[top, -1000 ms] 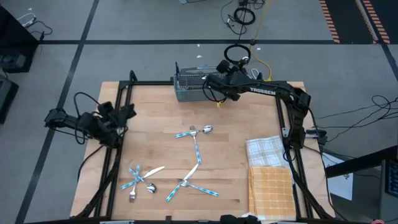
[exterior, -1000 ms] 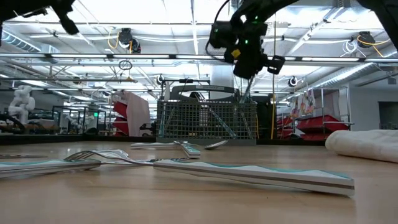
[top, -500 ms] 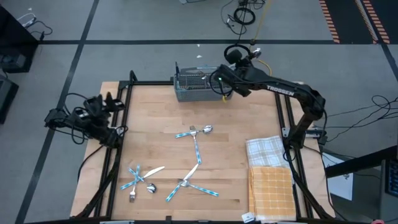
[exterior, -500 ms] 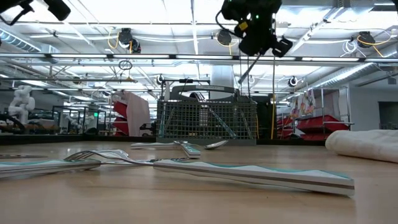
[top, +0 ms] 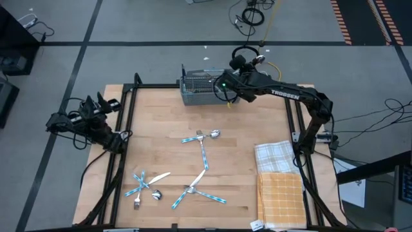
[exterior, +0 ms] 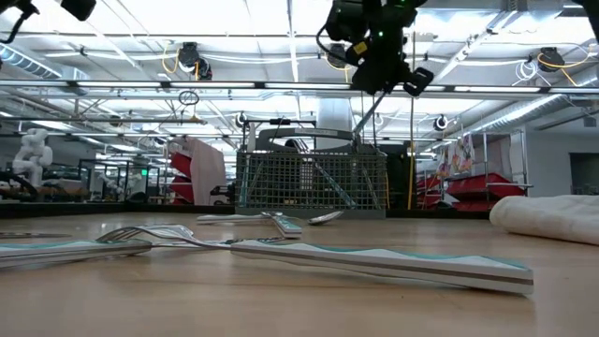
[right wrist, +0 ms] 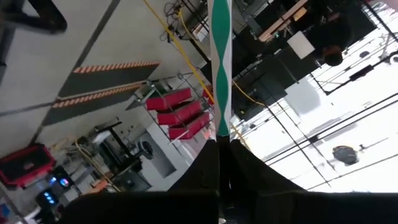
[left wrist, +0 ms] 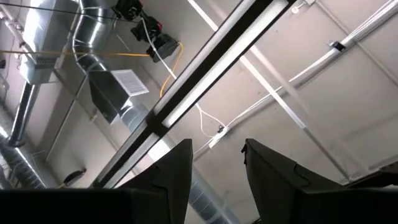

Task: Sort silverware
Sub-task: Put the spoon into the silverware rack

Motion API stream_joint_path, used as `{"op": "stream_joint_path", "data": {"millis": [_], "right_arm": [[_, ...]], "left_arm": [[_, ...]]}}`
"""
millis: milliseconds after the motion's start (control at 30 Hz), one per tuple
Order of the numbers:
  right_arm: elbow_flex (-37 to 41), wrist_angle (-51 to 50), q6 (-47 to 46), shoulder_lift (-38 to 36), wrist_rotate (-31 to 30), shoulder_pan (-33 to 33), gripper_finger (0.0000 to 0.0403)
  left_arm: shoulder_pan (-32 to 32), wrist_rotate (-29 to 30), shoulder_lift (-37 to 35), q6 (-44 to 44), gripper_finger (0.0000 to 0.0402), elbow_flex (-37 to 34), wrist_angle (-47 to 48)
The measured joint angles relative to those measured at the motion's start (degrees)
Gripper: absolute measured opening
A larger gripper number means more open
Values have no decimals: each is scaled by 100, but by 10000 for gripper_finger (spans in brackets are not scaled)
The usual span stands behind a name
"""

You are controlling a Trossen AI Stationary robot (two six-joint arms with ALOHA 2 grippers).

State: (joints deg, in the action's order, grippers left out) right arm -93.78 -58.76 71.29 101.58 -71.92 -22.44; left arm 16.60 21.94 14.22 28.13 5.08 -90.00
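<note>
My right gripper (top: 225, 92) hangs high over the grey wire-mesh caddy (top: 201, 90) at the table's far edge, shut on one piece of silverware with a teal-and-white striped handle (right wrist: 221, 62). The low view shows that piece as a thin slanted line (exterior: 372, 108) below the gripper (exterior: 386, 82), above the caddy (exterior: 309, 183). Other silverware lies flat on the wood: a pair (top: 206, 135), a long piece (top: 204, 154) and crossed clusters (top: 145, 183) (top: 196, 190). My left gripper (top: 106, 103) waits open past the table's left edge, pointing up at the ceiling (left wrist: 217, 162). My right gripper pinches the striped handle (right wrist: 221, 127) between its two fingers (right wrist: 208, 155). The handle runs on past the fingertips in line with them. The piece is lifted clear of the table and slants down toward the caddy's top; which kind of piece it is does not show.
Two folded cloths lie by the table's right edge, a white checked one (top: 275, 154) and an orange checked one (top: 280, 196). A black frame rail (top: 125, 129) borders the table. Bare wood lies between the caddy and the silverware (top: 161, 122).
My right gripper rose with the piece above the caddy. My left gripper drew back toward the table's left edge and tipped upward.
</note>
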Motion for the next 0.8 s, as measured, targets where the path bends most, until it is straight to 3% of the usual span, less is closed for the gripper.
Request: {"op": "stream_joint_path", "data": {"millis": [267, 400, 500, 800], "right_arm": [[0, -999, -1708, 42, 48, 4, 0], [1, -1715, -2850, 42, 620, 2, 0], [7, -2069, -3470, 50, 576, 5, 0], [7, -1404, -3463, 50, 758, -33, 0]], "left_arm": [[0, 67, -11, 305, 152, 0, -7], [0, -59, -13, 309, 152, 0, -4], [0, -66, -15, 307, 152, 0, -2], [0, 86, -15, 307, 152, 8, 0]]}}
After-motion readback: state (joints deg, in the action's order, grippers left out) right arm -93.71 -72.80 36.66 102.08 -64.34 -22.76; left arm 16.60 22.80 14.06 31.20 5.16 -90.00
